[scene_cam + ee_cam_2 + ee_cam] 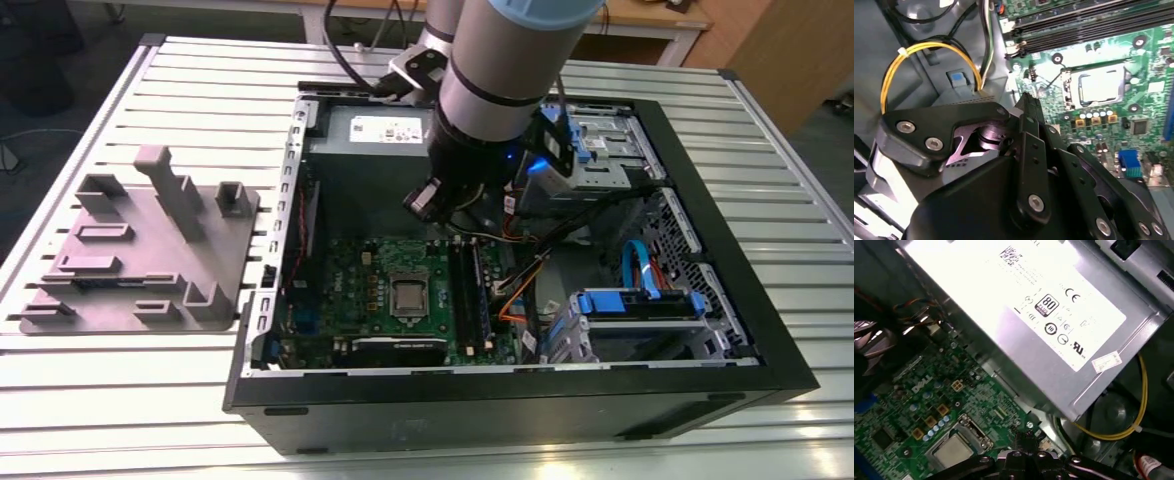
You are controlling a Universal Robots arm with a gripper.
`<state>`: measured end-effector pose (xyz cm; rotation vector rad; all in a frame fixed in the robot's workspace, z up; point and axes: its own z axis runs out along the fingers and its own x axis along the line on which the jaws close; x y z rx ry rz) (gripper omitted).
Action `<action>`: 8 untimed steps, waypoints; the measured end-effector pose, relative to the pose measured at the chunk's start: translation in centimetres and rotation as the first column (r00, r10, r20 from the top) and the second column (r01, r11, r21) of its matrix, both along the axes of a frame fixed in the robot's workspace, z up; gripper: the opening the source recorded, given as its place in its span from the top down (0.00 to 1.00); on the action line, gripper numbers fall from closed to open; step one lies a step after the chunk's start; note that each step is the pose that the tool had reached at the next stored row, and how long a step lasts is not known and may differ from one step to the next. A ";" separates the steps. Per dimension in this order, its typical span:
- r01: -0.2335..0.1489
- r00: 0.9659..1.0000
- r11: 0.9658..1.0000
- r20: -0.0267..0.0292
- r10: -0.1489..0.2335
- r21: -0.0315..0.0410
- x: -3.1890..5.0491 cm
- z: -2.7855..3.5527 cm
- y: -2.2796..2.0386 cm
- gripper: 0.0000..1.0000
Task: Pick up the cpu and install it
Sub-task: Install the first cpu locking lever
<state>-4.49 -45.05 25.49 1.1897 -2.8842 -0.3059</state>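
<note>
Slatted metal table [200, 90] with open black computer case [534, 420] beside grey moulded fixture [127, 270].

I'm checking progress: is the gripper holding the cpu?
No, in the second wrist view the cpu lies in the socket on the motherboard, apart from the gripper.

Exterior view: high, angled down into the open case [507, 398].
Both wrist views: close over the motherboard [1089, 137] [899, 405], sharing the cpu [1101, 87] [951, 452].
</note>
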 end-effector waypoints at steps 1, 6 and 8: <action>0.000 1.000 1.000 0.000 0.000 0.000 0.00 -0.18 0.11 0.90; 0.000 1.000 1.000 0.000 0.000 -0.003 0.00 -1.08 0.39 0.90; 0.000 1.000 1.000 0.000 0.000 -0.005 0.00 -1.42 0.42 0.90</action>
